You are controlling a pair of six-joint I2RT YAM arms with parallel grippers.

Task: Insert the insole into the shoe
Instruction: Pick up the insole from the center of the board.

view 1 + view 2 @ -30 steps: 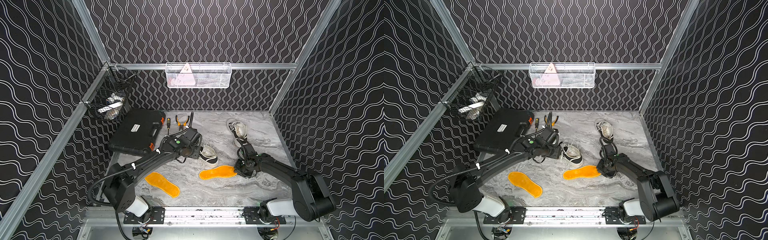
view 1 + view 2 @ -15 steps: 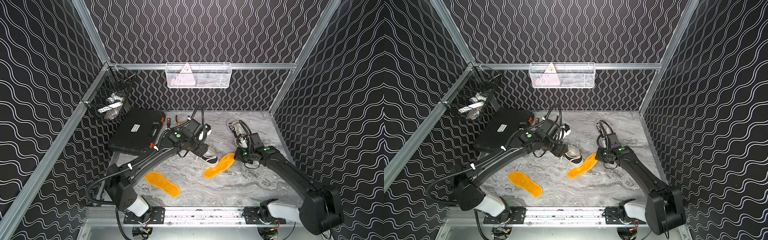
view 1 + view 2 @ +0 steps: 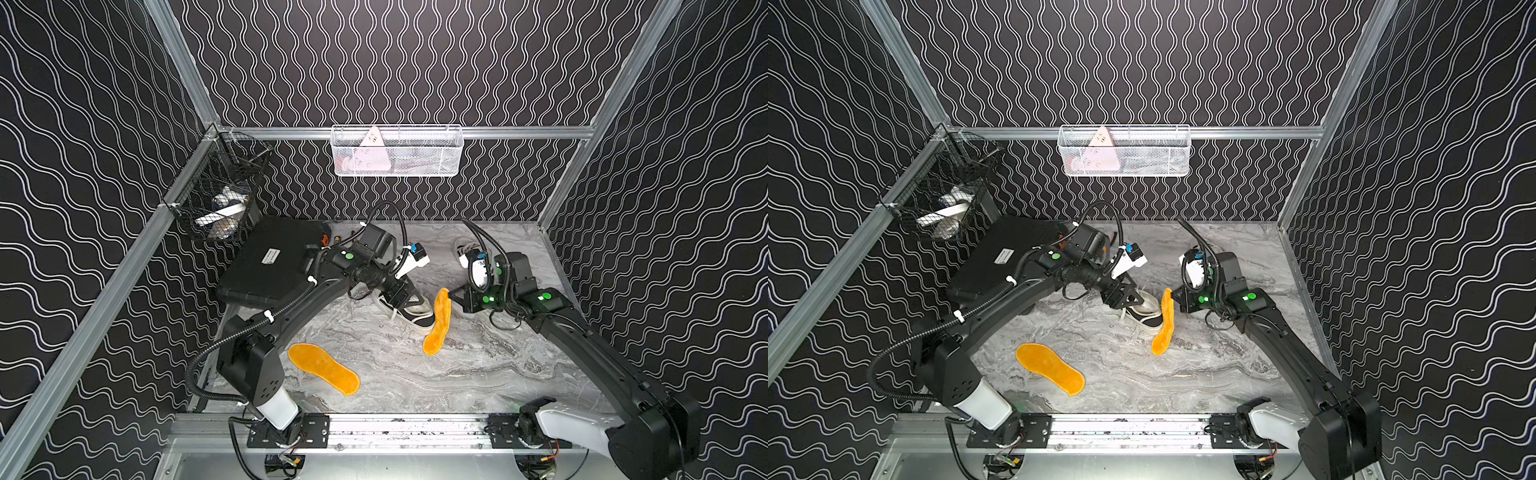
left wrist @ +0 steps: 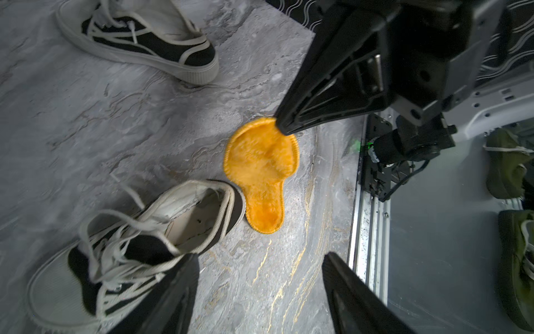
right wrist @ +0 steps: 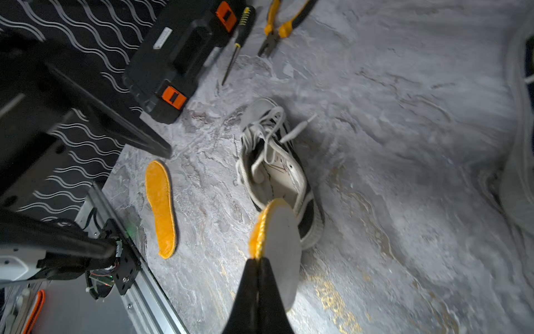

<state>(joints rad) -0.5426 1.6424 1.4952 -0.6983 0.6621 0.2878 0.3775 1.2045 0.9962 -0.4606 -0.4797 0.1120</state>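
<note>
A black-and-white laced shoe point(image 3: 413, 315) point(image 3: 1145, 312) lies on the marble table, its opening facing up point(image 4: 196, 219) point(image 5: 274, 173). My right gripper point(image 3: 452, 297) point(image 3: 1177, 296) point(image 5: 257, 260) is shut on one end of an orange insole point(image 3: 438, 324) point(image 3: 1165, 326) point(image 4: 261, 167) point(image 5: 278, 231). The insole hangs nearly upright just beside the shoe's heel, grey underside towards the right wrist camera. My left gripper point(image 3: 401, 296) point(image 3: 1124, 300) point(image 4: 260, 269) hovers open over the laced end of the shoe, holding nothing.
A second orange insole point(image 3: 324, 368) point(image 3: 1050, 368) point(image 5: 160, 208) lies front left. A black tool case point(image 3: 274, 266), a screwdriver point(image 5: 239, 37) and pliers point(image 5: 277, 29) sit at the back left. Another shoe point(image 3: 465, 251) point(image 4: 144, 37) lies behind the right arm. Wire baskets point(image 3: 397, 151) point(image 3: 224, 199) hang on the walls.
My right gripper closed on the insole that lay flat, lifted it and carried it to the shoe's heel, where it hangs. My left gripper rose off the shoe and opened wider.
</note>
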